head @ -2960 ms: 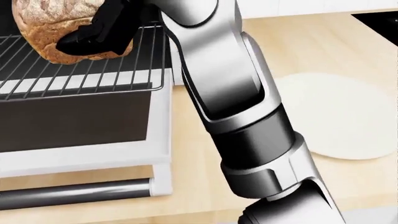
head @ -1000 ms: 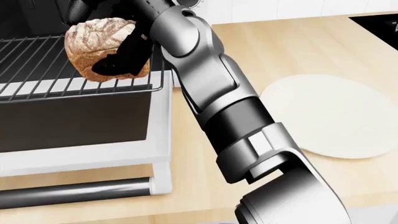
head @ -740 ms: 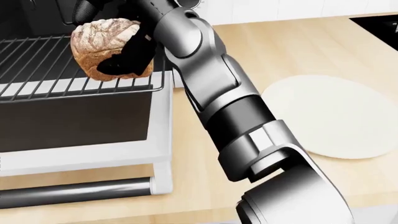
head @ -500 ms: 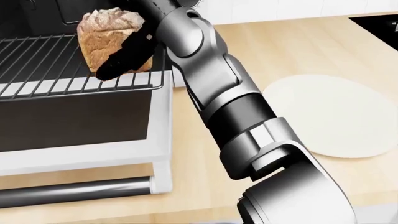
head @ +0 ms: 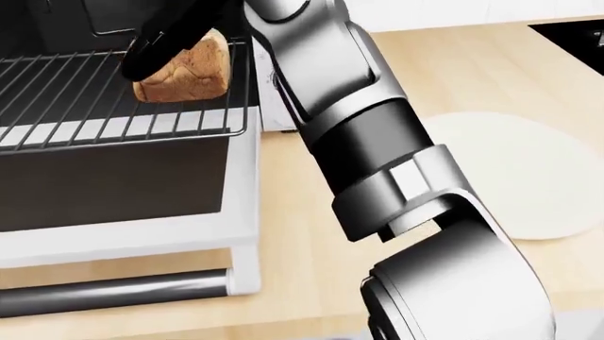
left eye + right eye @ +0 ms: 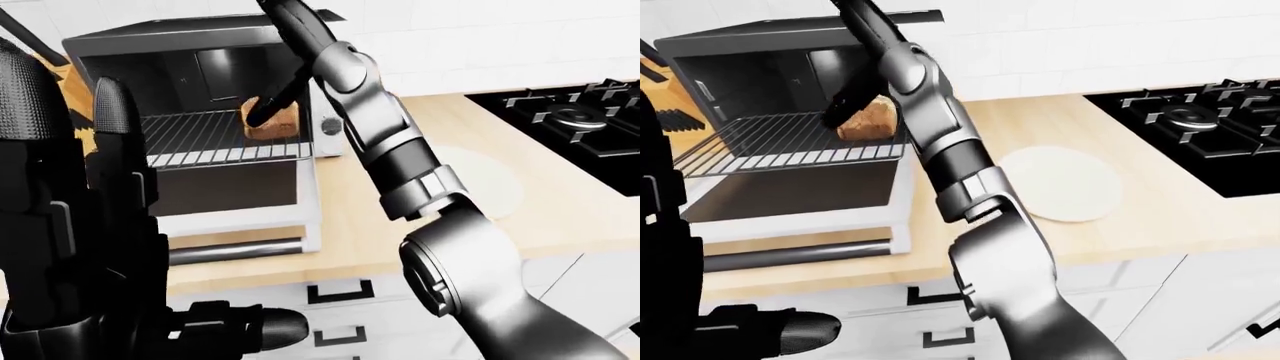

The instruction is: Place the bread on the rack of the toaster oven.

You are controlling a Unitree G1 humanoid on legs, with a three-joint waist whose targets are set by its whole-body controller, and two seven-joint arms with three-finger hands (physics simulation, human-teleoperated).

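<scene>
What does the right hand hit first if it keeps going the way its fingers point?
The bread. The right hand angles down and left over the loaf, which sits on the rack, with the fingertips at its top. Whether they already touch it isn't clear. Past the bread, the rack wires come next.

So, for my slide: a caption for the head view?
Right hand over bread that sits on the toaster oven rack.

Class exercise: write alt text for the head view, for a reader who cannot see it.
A loaf of bread lies on the pulled-out wire rack of an open toaster oven, with the robot's black right hand over its top left. The silver right arm crosses the middle of the view, and a round white plate sits on the wooden counter at right.
</scene>
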